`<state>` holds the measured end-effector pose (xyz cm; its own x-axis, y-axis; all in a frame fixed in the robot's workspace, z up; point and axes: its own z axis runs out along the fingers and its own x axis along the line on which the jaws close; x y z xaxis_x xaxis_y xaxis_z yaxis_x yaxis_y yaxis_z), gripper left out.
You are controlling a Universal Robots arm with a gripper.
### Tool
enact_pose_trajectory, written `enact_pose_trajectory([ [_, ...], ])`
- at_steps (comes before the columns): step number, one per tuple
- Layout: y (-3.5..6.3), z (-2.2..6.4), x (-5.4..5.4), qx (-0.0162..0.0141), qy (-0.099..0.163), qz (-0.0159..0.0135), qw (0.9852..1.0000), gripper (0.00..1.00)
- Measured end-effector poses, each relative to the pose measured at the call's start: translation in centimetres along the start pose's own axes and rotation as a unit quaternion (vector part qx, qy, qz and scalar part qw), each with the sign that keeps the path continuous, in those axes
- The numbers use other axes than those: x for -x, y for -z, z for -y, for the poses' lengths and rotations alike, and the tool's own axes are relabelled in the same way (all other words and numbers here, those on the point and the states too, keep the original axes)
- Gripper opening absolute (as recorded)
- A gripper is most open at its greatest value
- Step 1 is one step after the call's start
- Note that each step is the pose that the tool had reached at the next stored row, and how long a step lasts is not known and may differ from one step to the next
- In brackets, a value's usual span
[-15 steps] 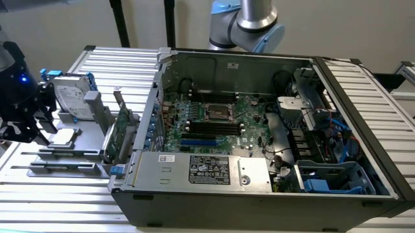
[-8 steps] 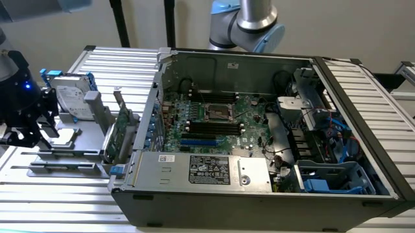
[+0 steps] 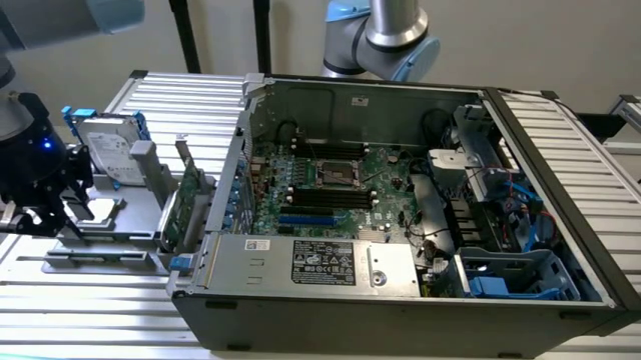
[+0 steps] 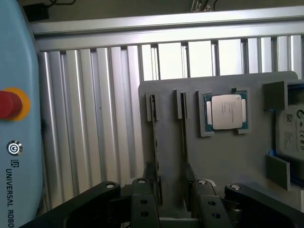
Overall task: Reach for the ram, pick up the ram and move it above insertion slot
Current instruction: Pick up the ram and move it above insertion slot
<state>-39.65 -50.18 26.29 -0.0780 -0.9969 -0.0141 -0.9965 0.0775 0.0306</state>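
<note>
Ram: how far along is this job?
Done: the reach, nearly; the open gripper hovers over the holder, close to the ram. In hand: nothing; the ram stands on edge there. Left: the grasp, the lift, the move above the slot.

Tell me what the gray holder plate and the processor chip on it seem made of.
Holder plate: probably plastic, matte gray, evenly dull without glare. Processor chip: silvery metal lid, satin sheen with printed text, on a green board rim.
</note>
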Motion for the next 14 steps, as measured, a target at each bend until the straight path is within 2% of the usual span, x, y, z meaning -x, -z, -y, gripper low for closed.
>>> enact_pose_trajectory([
  [14, -1.73, 0.1, -0.7, 0.0, 0.004, -0.0001, 1.0, 0.36],
])
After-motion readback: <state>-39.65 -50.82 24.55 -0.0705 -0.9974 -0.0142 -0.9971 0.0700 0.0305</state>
